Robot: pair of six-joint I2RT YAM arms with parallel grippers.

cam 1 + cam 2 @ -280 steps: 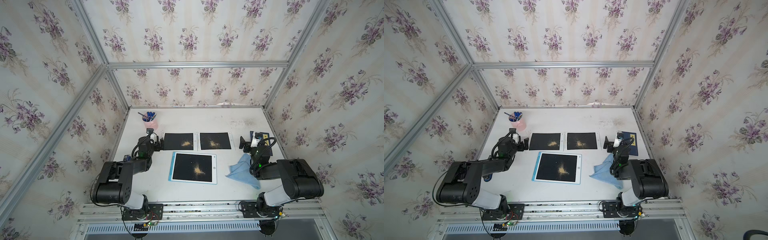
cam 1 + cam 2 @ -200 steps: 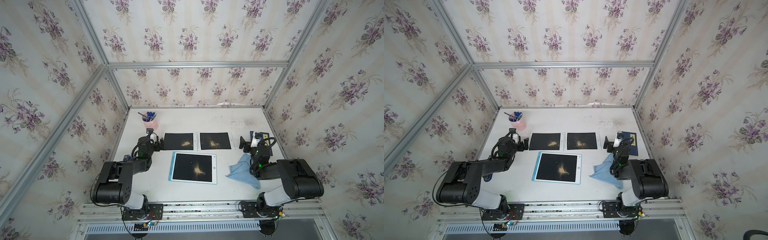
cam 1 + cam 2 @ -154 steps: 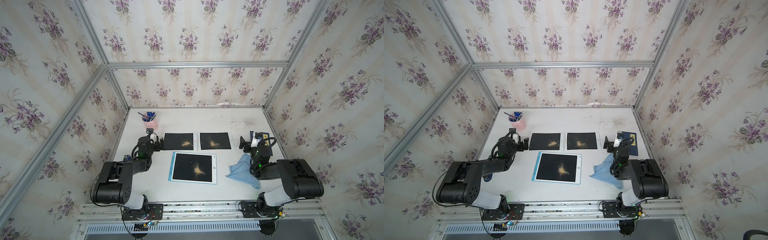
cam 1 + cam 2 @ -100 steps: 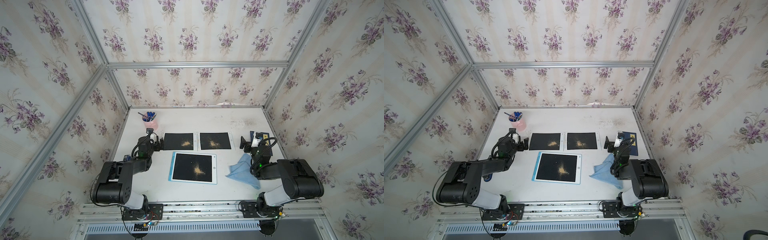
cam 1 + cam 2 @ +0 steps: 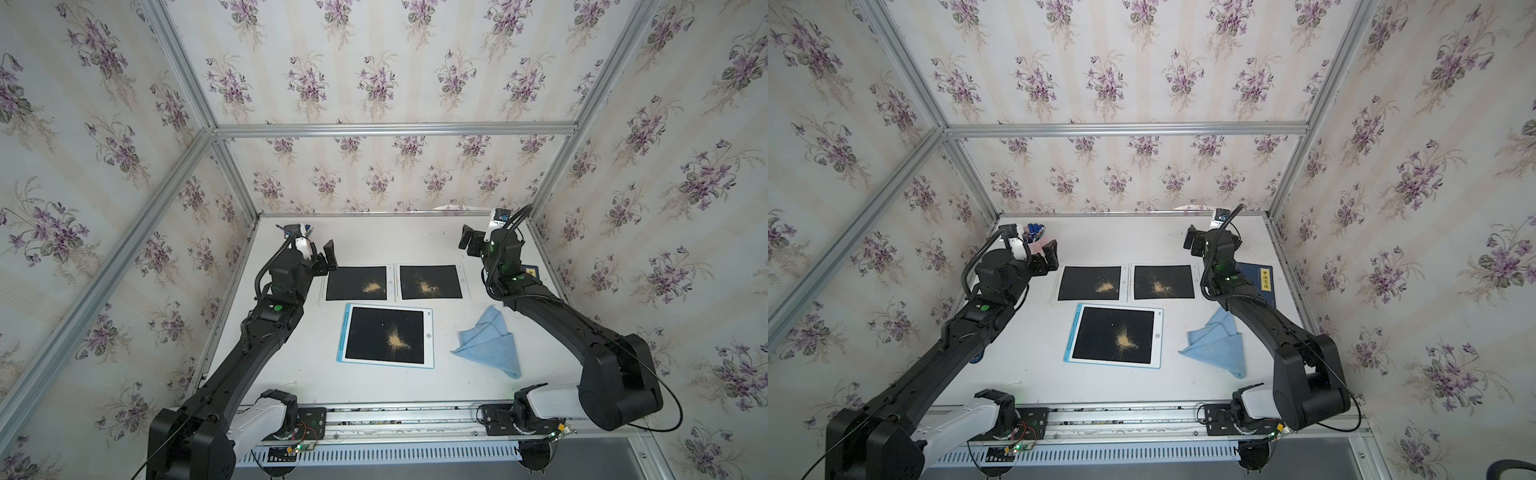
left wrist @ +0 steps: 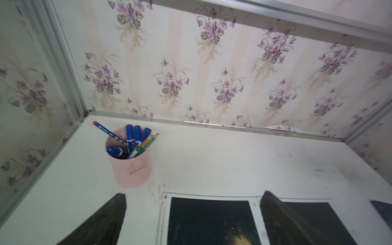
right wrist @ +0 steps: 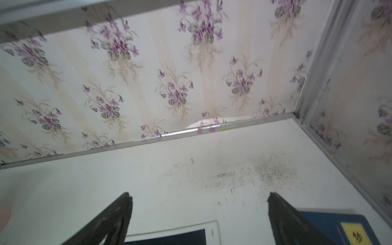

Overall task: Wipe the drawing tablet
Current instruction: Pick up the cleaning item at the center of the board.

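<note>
Three black-screened drawing tablets lie on the white table, each dusted with yellowish powder. A blue-framed tablet (image 5: 388, 334) (image 5: 1115, 336) is nearest the front. Two white-framed tablets (image 5: 356, 283) (image 5: 430, 281) lie side by side behind it. A folded blue cloth (image 5: 490, 345) (image 5: 1219, 347) rests to the right of the blue-framed tablet. My left gripper (image 5: 326, 259) (image 6: 194, 193) hangs open above the left white-framed tablet's (image 6: 209, 220) far left corner. My right gripper (image 5: 467, 243) (image 7: 199, 193) hangs open above the table behind the right white-framed tablet (image 7: 169, 238). Neither holds anything.
A pink cup of pens (image 6: 132, 161) (image 5: 1034, 235) stands at the back left corner. A dark blue book (image 5: 1260, 280) (image 7: 339, 224) lies by the right wall under the right arm. Papered walls with aluminium rails (image 5: 395, 129) close in three sides.
Both arms have lifted from a low folded pose; their grippers have moved up and toward the back of the table. Tablets and cloth have not moved.
</note>
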